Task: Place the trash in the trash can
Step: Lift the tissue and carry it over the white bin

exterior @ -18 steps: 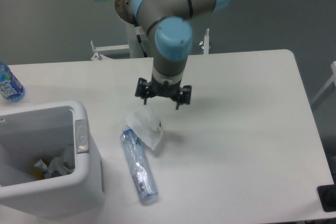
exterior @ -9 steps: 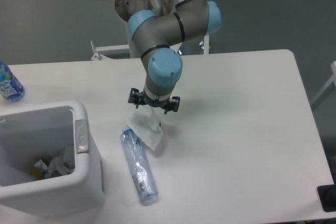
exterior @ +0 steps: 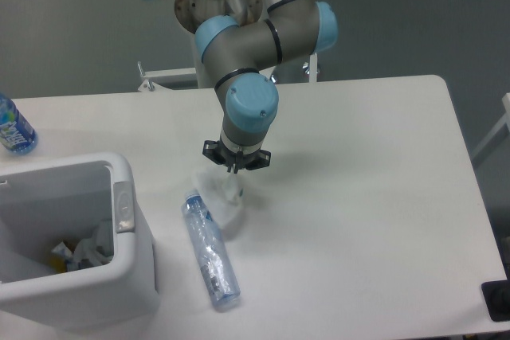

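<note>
My gripper (exterior: 235, 166) hung in the middle of the frame, pointing down at the napkin (exterior: 222, 197). The jaws were drawn close together, right over the top of the napkin. I could not tell if they were already pinching the paper or only touching it.

I counted one napkin on the table (exterior: 366, 197). It was white and crumpled, and it lay just below my gripper, a little left of the centre. I counted one crushed bottle (exterior: 210, 249). It lay flat on the table, running from beside the napkin down toward the bottom edge of the frame. Its upper end was touching the napkin's lower left edge, or very near it.

There was one bin (exterior: 119, 220), white, in the lower left of the frame. It stood well apart from the napkin, with the crushed bottle between them. Some scraps (exterior: 80, 251) lay inside it already; how many, I could not tell.

One whole bottle (exterior: 13, 127) with a blue label stood at the left edge of the frame, above the bin.
</note>
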